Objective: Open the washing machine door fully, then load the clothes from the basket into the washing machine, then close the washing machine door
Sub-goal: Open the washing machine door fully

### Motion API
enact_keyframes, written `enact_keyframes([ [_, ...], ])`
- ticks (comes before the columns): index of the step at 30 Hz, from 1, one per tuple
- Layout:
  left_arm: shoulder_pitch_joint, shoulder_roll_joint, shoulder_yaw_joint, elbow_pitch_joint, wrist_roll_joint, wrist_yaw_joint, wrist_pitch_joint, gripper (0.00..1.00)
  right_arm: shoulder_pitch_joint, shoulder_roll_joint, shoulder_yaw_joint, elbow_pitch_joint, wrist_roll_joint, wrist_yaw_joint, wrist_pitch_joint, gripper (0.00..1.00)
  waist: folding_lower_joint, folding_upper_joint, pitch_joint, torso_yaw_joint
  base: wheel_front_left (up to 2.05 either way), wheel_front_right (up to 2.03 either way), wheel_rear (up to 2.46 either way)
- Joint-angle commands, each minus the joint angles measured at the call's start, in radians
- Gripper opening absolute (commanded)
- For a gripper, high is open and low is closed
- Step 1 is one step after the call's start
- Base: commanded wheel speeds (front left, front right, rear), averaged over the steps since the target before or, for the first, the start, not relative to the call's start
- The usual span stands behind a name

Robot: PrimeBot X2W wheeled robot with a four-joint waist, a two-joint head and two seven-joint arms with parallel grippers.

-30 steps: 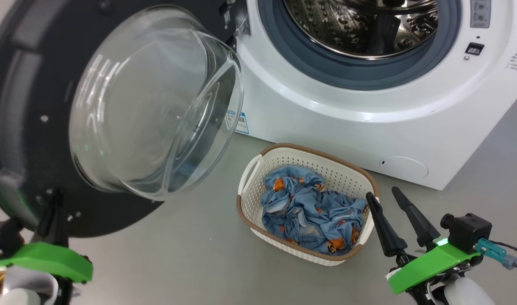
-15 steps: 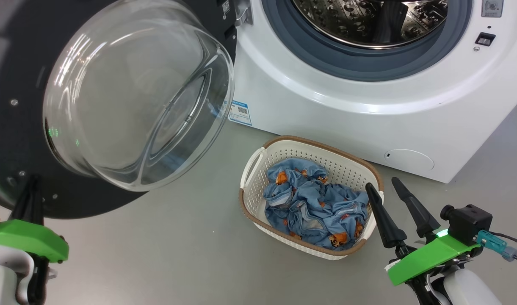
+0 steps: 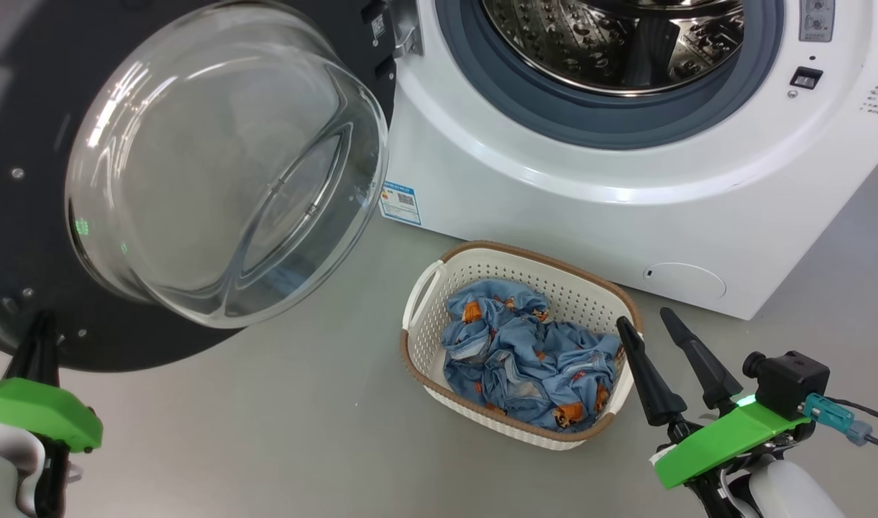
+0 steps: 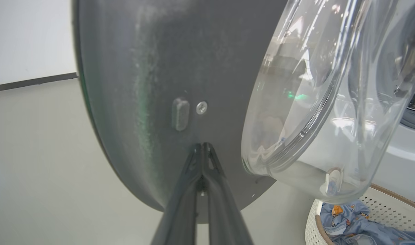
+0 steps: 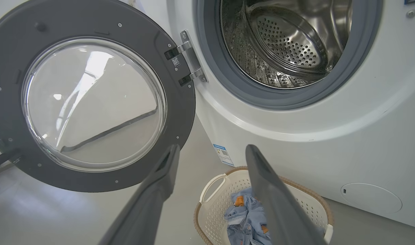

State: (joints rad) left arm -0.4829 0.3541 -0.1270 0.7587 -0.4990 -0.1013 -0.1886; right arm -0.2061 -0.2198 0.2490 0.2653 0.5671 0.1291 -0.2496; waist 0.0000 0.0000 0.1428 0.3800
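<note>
Clothes (image 3: 525, 352), light blue w/ small orange figures, lie crumpled in the basket (image 3: 424, 324) on the grey floor (image 3: 266, 432), close in front & a bit right of centre in head view. R hand (image 3: 643, 317) is at the basket's right end, just beside the rim, fingers spread wide w/ nothing between them. In its wrist view the two fingers frame the basket's handle end. L hand (image 4: 202, 145) is low on the left, fingers pressed together to one point & gripping nothing. Its tips are up against the lower part of the door's dark inner rim, just below a screw (image 4: 201, 108) & a small oblong stud (image 4: 180, 114). Looks like contact, can't say for sure. Door (image 3: 14, 237) is swung open to the left on its hinge (image 5: 192, 64), inner side toward the robot, clear glass bowl (image 3: 216, 165) bulging out. Behind the basket stands the washing machine (image 3: 554, 194), white, w/ a blue sticker (image 3: 400, 203) low on its front left. Farther back, the grey gasket (image 3: 597, 122) rings the open mouth & the perforated steel drum (image 3: 611, 43) lies beyond.
</note>
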Motion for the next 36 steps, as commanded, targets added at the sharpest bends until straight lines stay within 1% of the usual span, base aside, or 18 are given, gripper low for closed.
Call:
enact_keyframes([
  [1,-0.048,0.068,0.035,0.000,-0.003,0.000,-0.019,0.00,-0.018,0.004,0.026,-0.020,0.009,0.002,-0.012,1.00,0.0000,0.0000,-0.007,-0.001,0.00,0.00,0.00],
  [9,-0.060,0.066,0.014,0.036,-0.003,-0.009,-0.036,0.00,-0.013,0.001,0.035,-0.013,0.015,0.002,-0.012,1.00,0.0000,0.0000,-0.024,0.000,0.00,0.00,0.00],
  [18,-0.059,0.057,-0.002,0.034,-0.002,-0.013,-0.050,0.00,-0.012,0.001,0.036,-0.008,0.021,0.002,-0.012,1.00,0.0000,0.0000,-0.025,0.001,0.00,0.00,0.00],
  [24,-0.037,0.044,-0.009,0.008,-0.003,-0.011,-0.058,0.00,-0.011,0.001,0.036,-0.006,0.022,0.002,-0.012,1.00,0.0000,0.0000,-0.027,-0.001,0.00,0.00,0.00],
  [32,0.018,0.021,-0.010,-0.074,-0.013,-0.002,-0.065,0.00,-0.007,-0.003,0.029,-0.006,0.022,0.002,-0.012,1.00,0.0000,0.0000,-0.039,-0.002,0.00,0.00,0.00],
  [33,0.027,0.018,-0.011,-0.087,-0.013,0.000,-0.065,0.14,-0.006,-0.003,0.028,-0.007,0.022,0.002,-0.012,1.00,0.0000,0.0000,-0.041,-0.002,0.00,0.00,0.00],
  [36,0.056,0.012,-0.015,-0.132,-0.015,0.008,-0.064,0.45,-0.002,-0.004,0.027,-0.007,0.022,0.002,-0.012,1.00,0.0000,0.0000,-0.049,-0.002,0.00,0.00,0.00],
])
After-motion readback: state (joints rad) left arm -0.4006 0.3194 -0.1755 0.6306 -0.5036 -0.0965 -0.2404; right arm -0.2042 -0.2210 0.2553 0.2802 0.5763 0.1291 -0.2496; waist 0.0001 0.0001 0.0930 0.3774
